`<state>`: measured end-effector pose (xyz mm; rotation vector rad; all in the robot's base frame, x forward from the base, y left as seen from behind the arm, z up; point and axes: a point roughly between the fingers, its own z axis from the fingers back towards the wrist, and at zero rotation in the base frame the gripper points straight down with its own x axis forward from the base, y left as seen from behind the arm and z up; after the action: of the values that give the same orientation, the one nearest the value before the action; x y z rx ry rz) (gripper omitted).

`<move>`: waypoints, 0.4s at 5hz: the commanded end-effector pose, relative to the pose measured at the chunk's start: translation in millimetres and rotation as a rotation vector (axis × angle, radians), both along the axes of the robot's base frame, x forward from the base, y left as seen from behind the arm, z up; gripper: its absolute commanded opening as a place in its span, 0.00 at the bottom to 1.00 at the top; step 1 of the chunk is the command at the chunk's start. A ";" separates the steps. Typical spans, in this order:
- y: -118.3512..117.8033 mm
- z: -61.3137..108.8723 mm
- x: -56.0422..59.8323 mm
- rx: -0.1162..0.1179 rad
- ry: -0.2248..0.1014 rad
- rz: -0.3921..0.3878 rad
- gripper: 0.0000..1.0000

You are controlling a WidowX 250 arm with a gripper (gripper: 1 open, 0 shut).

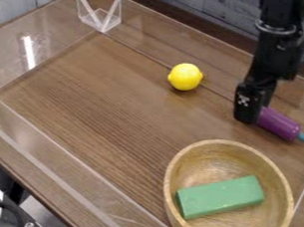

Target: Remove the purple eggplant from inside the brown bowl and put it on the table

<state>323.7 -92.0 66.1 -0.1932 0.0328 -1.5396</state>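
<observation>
Near the surface's right edge, we hung our fingers, spread wide and grasping nothing, over the purple eggplant, outside the brown bowl.

The single black arm comes down from the top right of the view, with the wrist vertical. The gripper points straight down, close to the surface below. Its jaws stand fully apart and nothing is held between them.
</observation>
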 end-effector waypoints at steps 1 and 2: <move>-8.5 11.8 13.0 -0.018 -0.066 -0.008 1.00; -11.2 5.2 16.5 -0.022 -0.062 -0.008 1.00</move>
<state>329.8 -100.7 53.4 -0.2018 0.0309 -1.5469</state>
